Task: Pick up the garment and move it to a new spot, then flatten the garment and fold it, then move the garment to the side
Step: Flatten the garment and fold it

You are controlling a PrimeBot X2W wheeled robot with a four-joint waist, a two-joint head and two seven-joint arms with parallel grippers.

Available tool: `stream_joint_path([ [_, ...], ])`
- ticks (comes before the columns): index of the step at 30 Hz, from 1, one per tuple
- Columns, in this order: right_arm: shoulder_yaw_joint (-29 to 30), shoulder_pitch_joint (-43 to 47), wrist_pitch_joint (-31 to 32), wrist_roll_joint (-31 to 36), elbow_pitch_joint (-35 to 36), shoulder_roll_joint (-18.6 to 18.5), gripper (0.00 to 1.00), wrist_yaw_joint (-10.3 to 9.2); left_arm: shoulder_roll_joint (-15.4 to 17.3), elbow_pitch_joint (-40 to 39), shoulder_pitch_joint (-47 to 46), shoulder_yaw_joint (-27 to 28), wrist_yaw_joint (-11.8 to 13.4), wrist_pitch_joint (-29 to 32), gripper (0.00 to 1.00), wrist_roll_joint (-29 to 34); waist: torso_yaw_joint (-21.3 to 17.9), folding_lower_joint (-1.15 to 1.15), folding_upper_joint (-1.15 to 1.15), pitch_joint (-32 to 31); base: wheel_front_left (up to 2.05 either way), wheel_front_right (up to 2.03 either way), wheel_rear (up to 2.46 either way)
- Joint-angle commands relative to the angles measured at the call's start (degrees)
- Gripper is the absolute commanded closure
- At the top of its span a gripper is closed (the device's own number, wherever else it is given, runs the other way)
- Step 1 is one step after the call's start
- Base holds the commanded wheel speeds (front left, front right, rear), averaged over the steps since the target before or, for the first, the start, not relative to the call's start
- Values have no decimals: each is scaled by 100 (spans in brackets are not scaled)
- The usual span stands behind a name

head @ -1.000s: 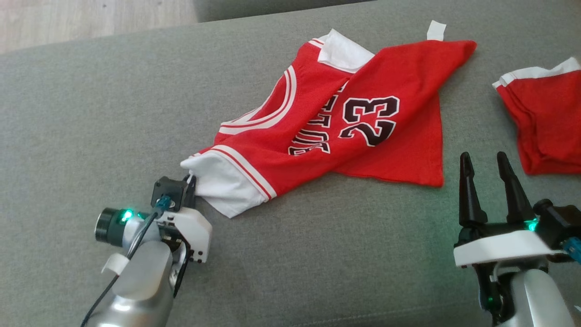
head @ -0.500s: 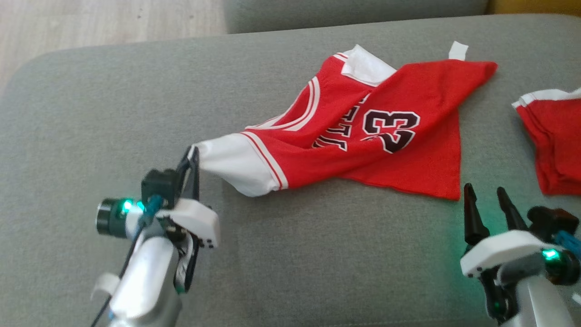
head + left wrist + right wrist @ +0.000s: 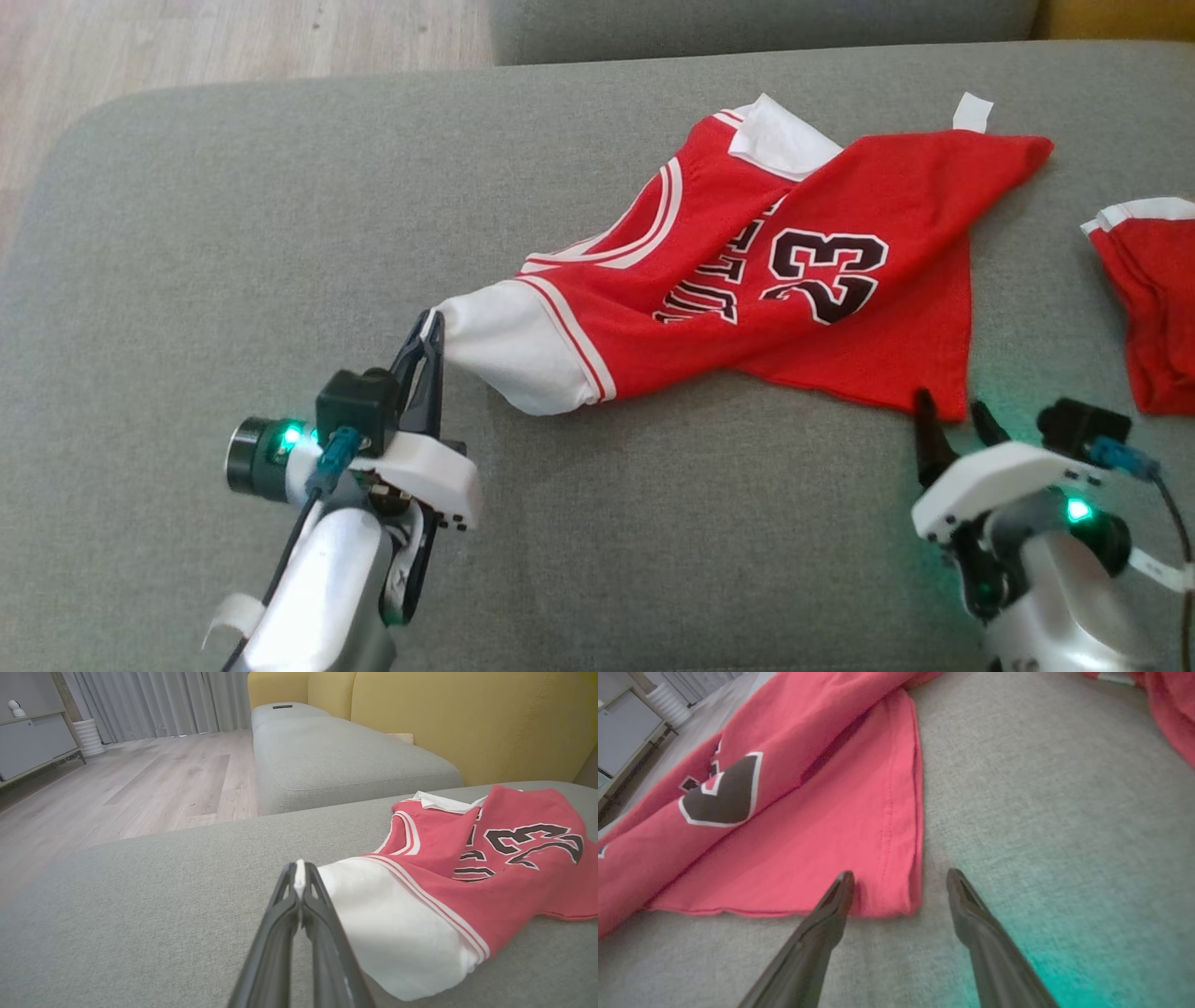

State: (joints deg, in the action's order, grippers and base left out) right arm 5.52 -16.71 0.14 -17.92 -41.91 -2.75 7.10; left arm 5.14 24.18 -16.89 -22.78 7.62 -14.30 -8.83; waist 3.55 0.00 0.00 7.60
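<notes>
Left gripper (image 3: 431, 322) first, since that's the one doing the work: from the head cam it's clamped tight on the edge of the white sleeve (image 3: 509, 350) of the red jersey (image 3: 794, 271). The rest of the shirt trails away from it up and to the right across the grey cushion (image 3: 233, 233), with the 23 facing up. My right gripper (image 3: 950, 403) sits at the lower right with its fingers spread, tips right at the jersey's near hem corner (image 3: 943, 397). A second red garment (image 3: 1153, 317) lies at the right edge, apart from the jersey. On the left wrist cam the left gripper (image 3: 299, 865) has both fingers pressed together with a sliver of white cloth pinched at the very tip. The sleeve (image 3: 392, 933) puffs out just to their right and the red jersey (image 3: 514, 877) body is beyond that. On the right wrist cam the right gripper (image 3: 900, 873) is wide, holding nothing. The hem corner (image 3: 896, 896) of the jersey (image 3: 784, 835) sits between the two tips, left finger over the cloth, right finger over bare cushion (image 3: 1064, 835). Can't tell if either tip actually touches.
</notes>
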Motion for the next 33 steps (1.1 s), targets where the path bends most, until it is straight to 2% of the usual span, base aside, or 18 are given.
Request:
stream_joint_path([
  [1,-266,-220,-36,-102,-39,-12,0,39,49,-213,-178,176,31,-69,100,-8,-3,0,0,14,0,0,0],
  [4,-568,-344,-105,-356,-259,-12,0,39,65,-220,-205,186,35,-70,100,-22,-22,0,0,26,0,0,0],
  [6,-732,-404,-175,-527,-353,-12,52,39,87,-223,-216,206,40,-70,100,-35,-47,0,0,31,0,0,0],
  [7,-793,-432,-235,-557,-393,-12,100,39,99,-222,-218,217,44,-70,100,-42,-59,0,0,30,0,0,0],
  [13,-1078,-549,-692,-577,-328,-12,100,39,68,-303,-198,496,-18,-70,100,-409,-163,0,0,-18,0,0,0],
  [18,-1105,-555,-1051,-444,247,-12,100,39,55,-526,-233,756,-166,-70,100,-703,-292,0,0,-142,0,0,0],
  [21,-1103,-543,-1099,-384,890,-102,100,39,13,-727,-303,938,-268,-70,100,-944,-374,0,0,-258,0,0,0],
  [25,-1177,-561,-937,-410,2005,-413,100,39,-49,-1054,-518,1210,-359,-70,100,-1272,-464,0,0,-432,0,0,0],
  [27,-1207,-608,-673,-456,2869,-679,100,39,-95,-1346,-755,1423,-382,-70,100,-1523,-511,0,0,-553,0,0,0],
  [33,-1154,-711,5,-485,4347,-1033,100,39,-163,-2086,-1159,1757,-309,-70,100,-1924,-551,0,0,-811,0,0,0],
])
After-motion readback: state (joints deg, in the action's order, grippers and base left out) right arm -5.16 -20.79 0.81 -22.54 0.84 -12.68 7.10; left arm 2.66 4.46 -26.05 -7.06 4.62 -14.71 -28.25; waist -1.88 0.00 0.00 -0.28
